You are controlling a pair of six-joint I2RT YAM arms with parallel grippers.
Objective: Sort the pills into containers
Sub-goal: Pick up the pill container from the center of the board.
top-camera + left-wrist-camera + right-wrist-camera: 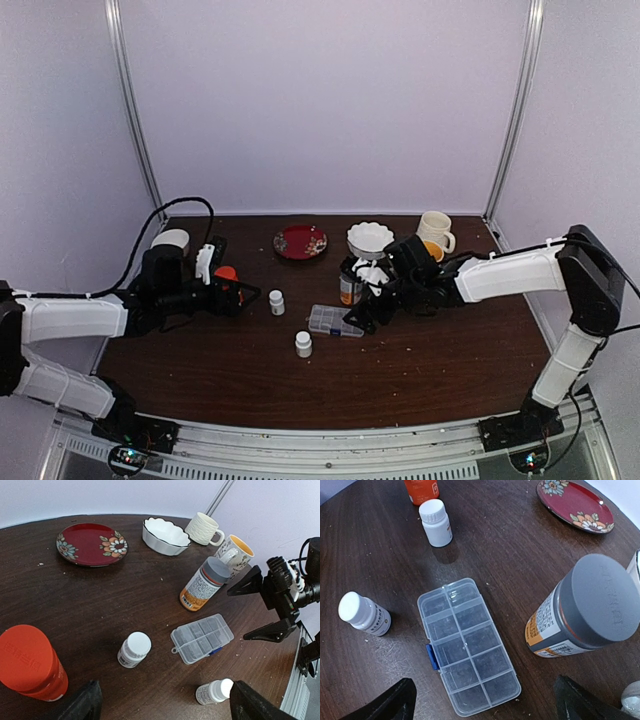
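The clear organizer box (334,320) lies flat mid-table with its lid shut and a blue latch. It shows in the left wrist view (202,637) and the right wrist view (467,645), and its square compartments look empty. No loose pills show in any view. My right gripper (362,316) is open and hovers just above the box's right end, with the box below its fingertips (485,706). My left gripper (243,296) is open and empty (167,707), left of the box and apart from it.
Two small white bottles (277,302) (303,344) stand left of the box. An orange bottle with a grey cap (350,285) stands behind it. A red-capped orange bottle (226,272) is by my left gripper. A red plate (300,241), white bowl (370,238) and mug (435,230) sit at the back.
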